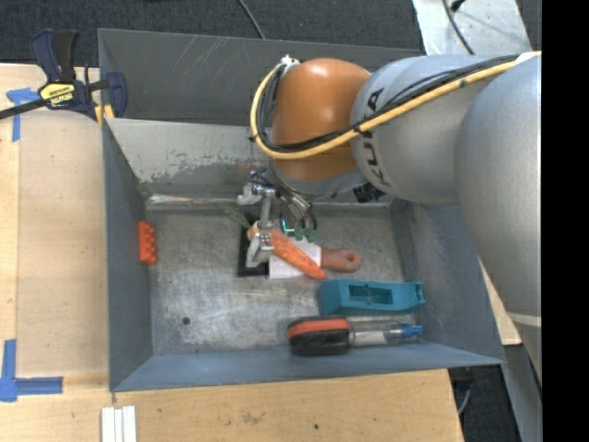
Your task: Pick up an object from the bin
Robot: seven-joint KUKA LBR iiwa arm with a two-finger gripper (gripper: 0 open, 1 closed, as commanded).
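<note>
The gripper point(265, 233) hangs under the round orange cover point(308, 118) of the wrist, low in the middle of the bin point(184, 307). Its tip is at the upper-left end of a long orange thing point(296, 258). This thing is bright orange and smooth, and it has a shape like a carrot. It lies slanted, going from the gripper's tip down and to the right. From this view I cannot tell if the gripper is released or clenched, and I also cannot tell if the orange thing is really grasped or only touched.

Just beside the gripper, to its lower left, there is a flat black thing point(248, 258). A small white piece point(281, 270) shows under the orange thing. At the far end of the orange thing, to the right of the gripper, lies a reddish-brown rounded thing point(342, 262). It is touching that end or very near to it.

Lower and to the right of the gripper lies a blue, box-like thing point(371, 296). Below it, near the front wall, lies a thick tool point(354, 334) with a broad black and red head. Well apart to the left of the gripper, a small orange block point(147, 242) lies alone.
</note>
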